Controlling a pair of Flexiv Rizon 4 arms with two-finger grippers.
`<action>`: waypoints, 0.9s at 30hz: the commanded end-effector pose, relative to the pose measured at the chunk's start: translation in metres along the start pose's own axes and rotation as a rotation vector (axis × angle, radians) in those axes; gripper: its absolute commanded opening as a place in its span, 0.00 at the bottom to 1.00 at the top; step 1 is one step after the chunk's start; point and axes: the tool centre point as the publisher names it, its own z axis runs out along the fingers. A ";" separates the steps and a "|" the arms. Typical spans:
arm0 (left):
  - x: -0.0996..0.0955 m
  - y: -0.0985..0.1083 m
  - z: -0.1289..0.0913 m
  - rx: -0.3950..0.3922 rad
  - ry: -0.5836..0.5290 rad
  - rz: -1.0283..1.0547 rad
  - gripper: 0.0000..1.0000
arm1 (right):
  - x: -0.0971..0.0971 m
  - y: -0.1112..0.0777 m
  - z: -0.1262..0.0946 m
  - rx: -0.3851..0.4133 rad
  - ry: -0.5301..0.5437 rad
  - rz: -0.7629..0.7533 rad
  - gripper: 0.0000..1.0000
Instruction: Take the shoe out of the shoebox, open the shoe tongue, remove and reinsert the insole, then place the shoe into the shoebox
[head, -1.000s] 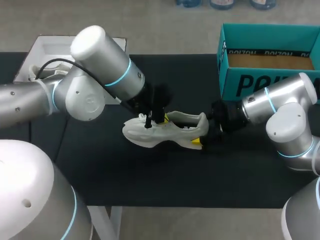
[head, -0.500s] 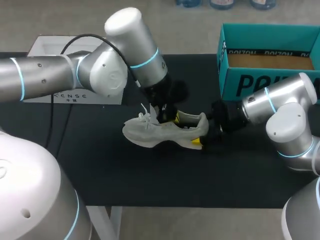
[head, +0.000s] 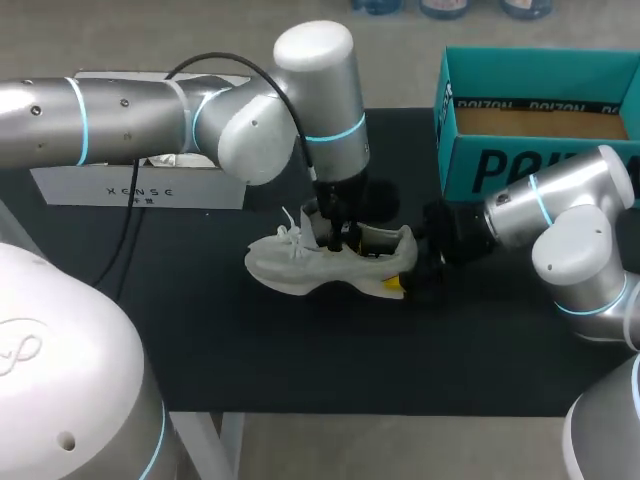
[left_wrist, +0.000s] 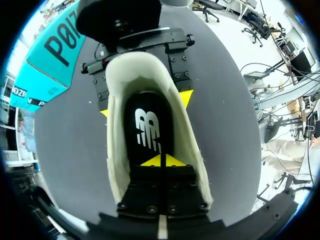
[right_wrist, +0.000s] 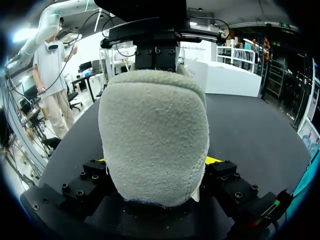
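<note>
A white shoe (head: 310, 268) lies on its sole mid-table, toe to the left. My right gripper (head: 415, 272) is shut on its heel; in the right wrist view the fuzzy heel (right_wrist: 152, 135) fills the gap between the fingers (right_wrist: 212, 161). My left gripper (head: 340, 236) points straight down into the shoe's mouth. In the left wrist view its yellow tips (left_wrist: 162, 161) are shut together just above the black insole (left_wrist: 147, 127), with nothing visibly held. The teal shoebox (head: 540, 150) stands open at the back right.
A white box (head: 140, 185) sits at the back left under my left arm. The black table (head: 300, 360) runs to its front edge below the shoe. The shoebox (left_wrist: 50, 55) lies just beyond my right gripper.
My left arm has swung right, carrying its gripper from the laces to the shoe's mouth. The shoe and my right arm have stayed put.
</note>
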 end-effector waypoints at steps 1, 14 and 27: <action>0.006 0.001 0.012 -0.024 -0.027 -0.015 0.00 | 0.001 -0.004 0.005 0.002 0.000 0.001 0.00; 0.011 0.004 0.034 -0.028 0.008 -0.014 0.00 | 0.001 -0.004 0.005 0.002 0.000 0.001 0.00; 0.024 0.002 0.031 -0.015 0.020 0.004 0.29 | 0.001 -0.004 0.005 0.002 0.000 0.001 0.00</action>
